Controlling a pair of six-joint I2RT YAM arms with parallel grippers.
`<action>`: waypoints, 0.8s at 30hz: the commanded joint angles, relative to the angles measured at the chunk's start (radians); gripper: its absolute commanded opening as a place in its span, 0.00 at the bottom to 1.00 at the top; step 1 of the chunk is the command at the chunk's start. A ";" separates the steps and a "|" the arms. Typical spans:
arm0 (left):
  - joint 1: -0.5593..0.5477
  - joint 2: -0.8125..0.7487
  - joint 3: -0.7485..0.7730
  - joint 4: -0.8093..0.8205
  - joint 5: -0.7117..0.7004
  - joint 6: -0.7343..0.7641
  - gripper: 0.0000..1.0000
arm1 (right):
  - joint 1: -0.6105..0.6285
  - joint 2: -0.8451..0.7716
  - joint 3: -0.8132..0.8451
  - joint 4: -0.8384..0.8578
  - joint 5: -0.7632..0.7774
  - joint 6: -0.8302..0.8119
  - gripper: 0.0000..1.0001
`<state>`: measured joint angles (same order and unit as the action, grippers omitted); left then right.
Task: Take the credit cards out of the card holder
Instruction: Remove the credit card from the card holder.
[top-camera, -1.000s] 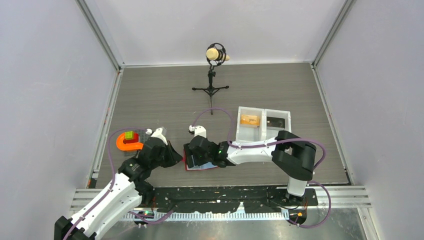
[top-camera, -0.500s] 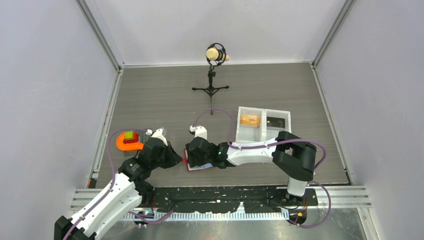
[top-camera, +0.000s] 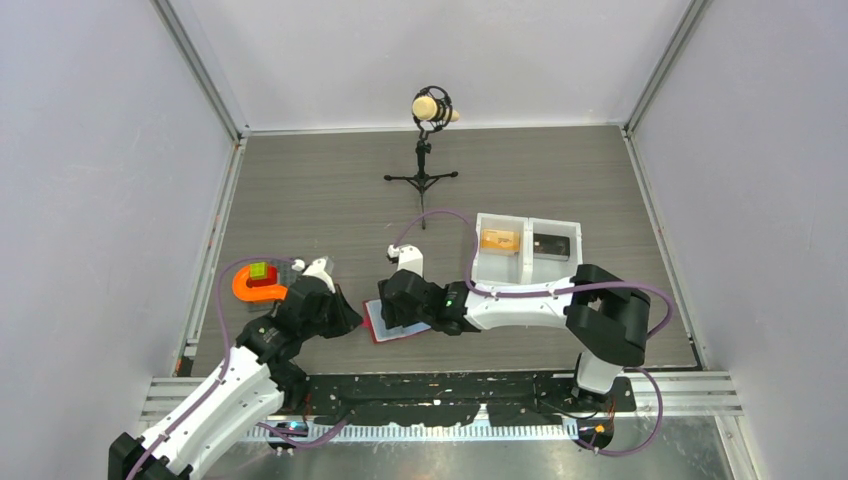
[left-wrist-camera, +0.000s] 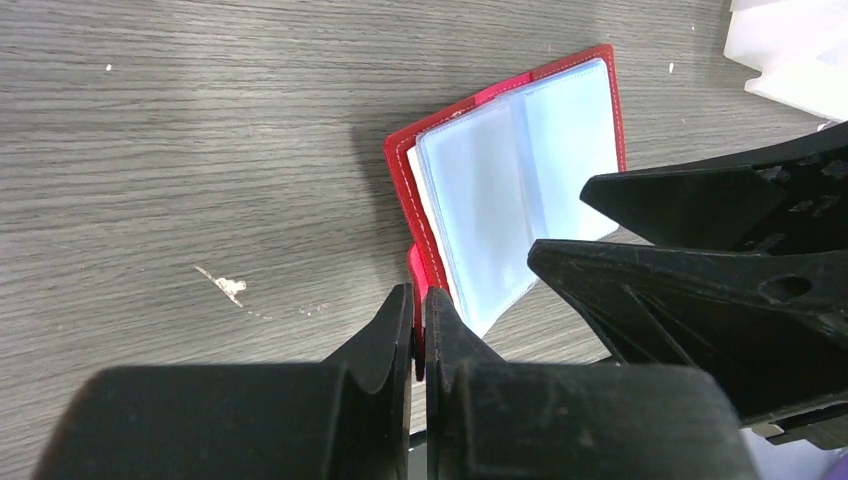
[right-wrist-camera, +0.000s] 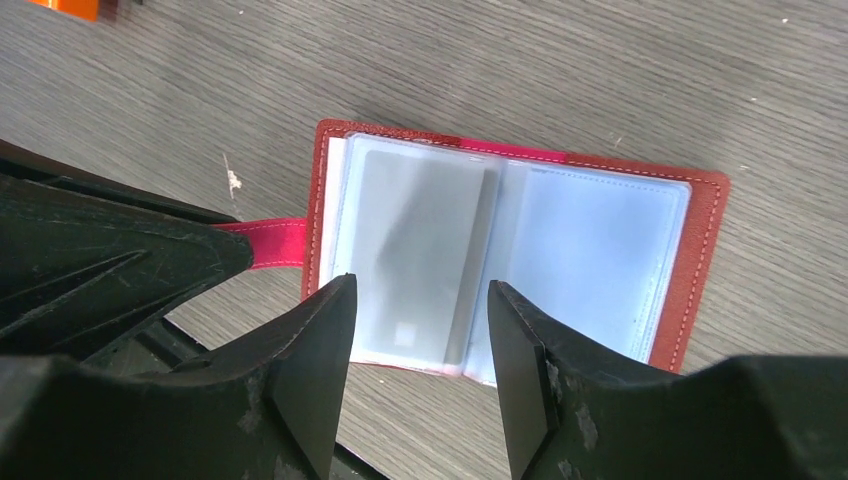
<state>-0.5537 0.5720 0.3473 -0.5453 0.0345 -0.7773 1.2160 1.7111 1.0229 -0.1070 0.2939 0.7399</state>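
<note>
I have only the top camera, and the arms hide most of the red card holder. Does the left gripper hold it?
Observer: Yes. The left gripper is shut on the red strap at the side of the card holder.
Operator: Is any card inside?
Observer: A grey card sits in the half nearer the strap; the other half looks empty.
Operator: And the right gripper?
Observer: The right gripper is open, with one finger on each side of that card's near end. I cannot tell if it touches.
</note>
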 joint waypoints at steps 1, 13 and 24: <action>0.003 0.005 0.025 -0.003 -0.014 0.021 0.00 | 0.002 -0.057 -0.006 -0.013 0.054 -0.001 0.58; 0.003 -0.011 0.036 -0.009 0.005 0.024 0.00 | 0.002 0.037 0.025 0.098 -0.116 -0.051 0.67; 0.003 -0.026 0.039 -0.021 0.009 0.028 0.00 | 0.002 0.080 0.035 0.095 -0.122 -0.044 0.67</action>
<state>-0.5537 0.5617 0.3473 -0.5610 0.0383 -0.7727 1.2156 1.7878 1.0225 -0.0475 0.1711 0.7021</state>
